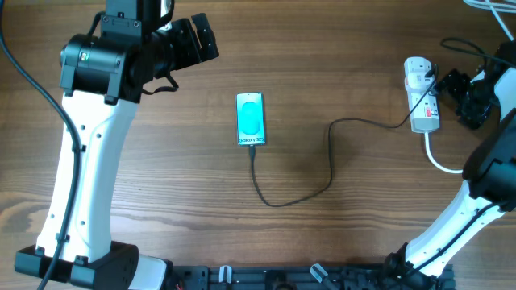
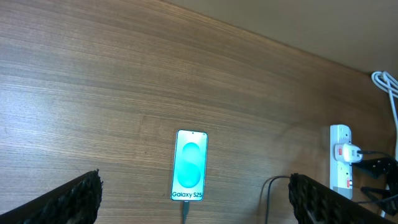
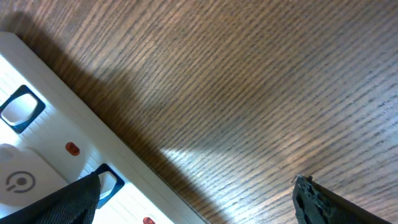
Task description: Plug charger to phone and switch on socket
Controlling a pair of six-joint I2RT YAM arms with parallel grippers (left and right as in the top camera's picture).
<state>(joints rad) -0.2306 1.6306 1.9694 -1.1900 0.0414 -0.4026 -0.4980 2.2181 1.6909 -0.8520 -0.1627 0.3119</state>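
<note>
charger (image 1: 330, 157) tip meets phone (image 1: 251, 118) bottom edge; plug block (image 1: 418, 69) seated in socket (image 1: 422, 113); left fingers (image 2: 71, 199) apart, right fingers (image 3: 62, 202) apart.

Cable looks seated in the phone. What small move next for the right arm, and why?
Probably lower the right claw onto the switch beside the plug. The cable already meets the bottom of the phone, and the open claw hovers over the power strip.

The phone (image 2: 189, 165) lies flat on the wooden table (image 2: 124, 81), teal screen up, its white band reading "Galaxy S25" at the near end. The charger (image 2: 267, 199) meets that end. The white socket (image 2: 341, 163) lies far right. The left gripper (image 2: 196, 208) shows 2 fingertips (image 2: 71, 199) set wide apart.
</note>
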